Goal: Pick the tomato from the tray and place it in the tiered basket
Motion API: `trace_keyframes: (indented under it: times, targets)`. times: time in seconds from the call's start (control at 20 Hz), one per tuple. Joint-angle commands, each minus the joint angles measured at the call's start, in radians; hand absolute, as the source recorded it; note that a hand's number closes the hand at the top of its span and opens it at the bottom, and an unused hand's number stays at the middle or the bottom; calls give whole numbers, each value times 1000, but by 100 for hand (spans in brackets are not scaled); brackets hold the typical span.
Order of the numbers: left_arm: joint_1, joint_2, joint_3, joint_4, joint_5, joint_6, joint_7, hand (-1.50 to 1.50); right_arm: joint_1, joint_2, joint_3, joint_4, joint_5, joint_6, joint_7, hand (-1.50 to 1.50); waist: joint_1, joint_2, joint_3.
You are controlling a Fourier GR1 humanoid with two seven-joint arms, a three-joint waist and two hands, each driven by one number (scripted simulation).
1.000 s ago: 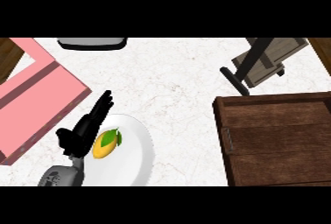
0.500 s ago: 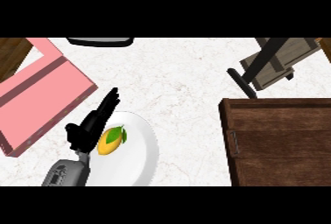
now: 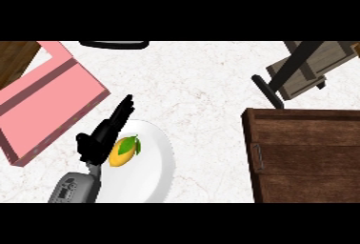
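- The white marbled tabletop (image 3: pixel 204 86) filled most of my view.
- A dark wooden crate-like piece (image 3: pixel 306 155) sat at the right, running out of view.
- A pink tray (image 3: pixel 45 107) lay tilted at the left, with nothing showing inside it.
- A wooden stand with black parts (image 3: pixel 309 66) stood at the upper right, only partly in view.
- A white plate (image 3: pixel 151 164) lay low and left of centre, beside the pink tray's corner.
- My left hand (image 3: pixel 105 136) lay over the plate's left edge, fingers straight and released, pointing up the tabletop and grasping nothing.
- The fruit (image 3: pixel 121 151), yellow-orange with a green leaf, lay on the plate against my hand's right side, not on the tray.
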Motion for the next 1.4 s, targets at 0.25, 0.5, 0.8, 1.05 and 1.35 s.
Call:
trace_keyframes:
  times: [0.25,0.5,0.8,1.05,1.35]
  targets:
    - [-23,-23,-3,-13,-3,17,26,0,-223,93,22,474,112,-186,-62,150,-9,5,4]
    - [-20,-2,9,-19,11,-10,30,0,-279,160,39,654,183,-350,-130,150,5,11,4]
    - [6,30,32,-19,20,-34,0,0,-377,172,-35,808,142,-434,-186,150,-1,9,4]
    - [-6,15,28,-13,17,-23,16,0,-382,186,-149,887,65,-542,-145,150,-3,12,5]
    - [19,2,24,6,-8,2,-30,0,-428,177,-240,936,3,-634,-77,-150,-18,7,5]
